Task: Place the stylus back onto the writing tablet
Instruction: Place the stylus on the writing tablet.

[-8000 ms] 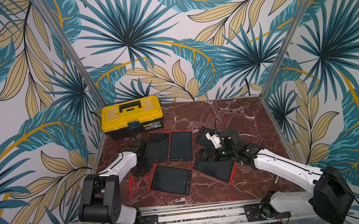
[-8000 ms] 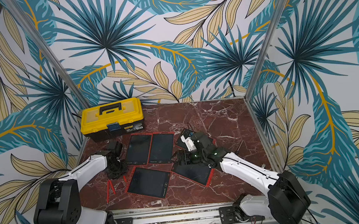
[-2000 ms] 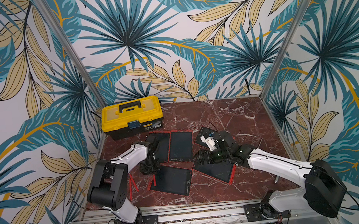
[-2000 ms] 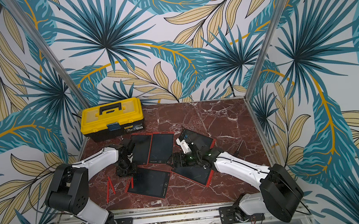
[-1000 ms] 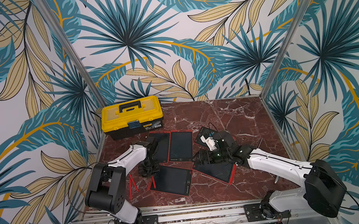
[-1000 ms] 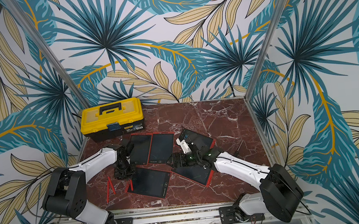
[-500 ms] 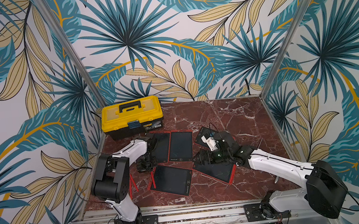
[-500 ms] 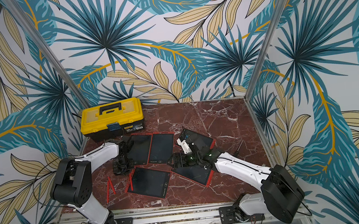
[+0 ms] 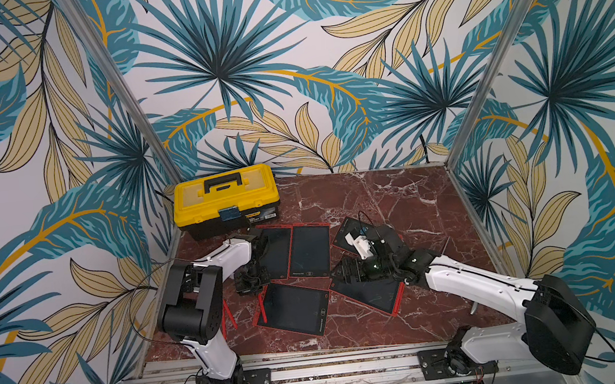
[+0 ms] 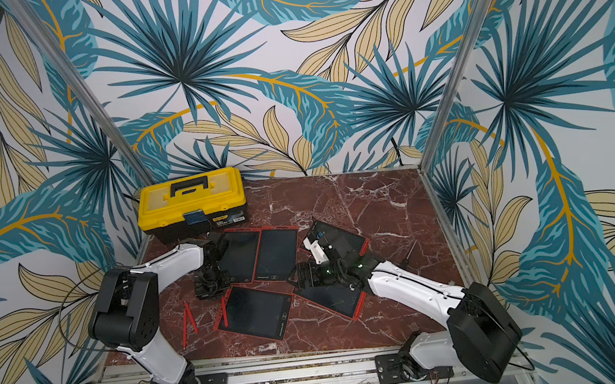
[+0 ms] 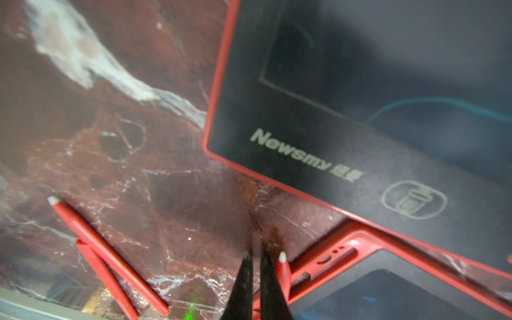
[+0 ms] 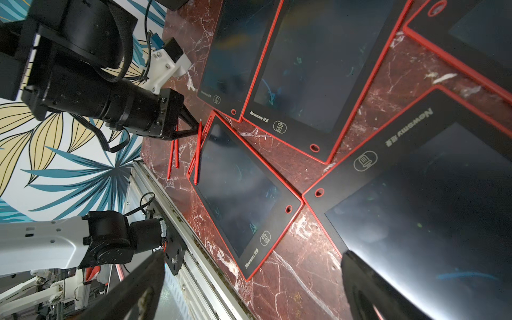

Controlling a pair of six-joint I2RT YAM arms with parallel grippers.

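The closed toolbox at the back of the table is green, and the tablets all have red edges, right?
Not quite. The toolbox is yellow, not green; both top views show it. The rest is right: it is closed, it sits at the back of the table, and the tablets do have red edges.

Behind the yellow toolbox (image 9: 224, 197), teal-and-tan palm-leaf wallpaper (image 9: 285, 66) covers the walls. An aluminium post (image 9: 121, 103) rises just beside the toolbox. White-veined red-brown marble (image 9: 396, 199) spreads in front of it.
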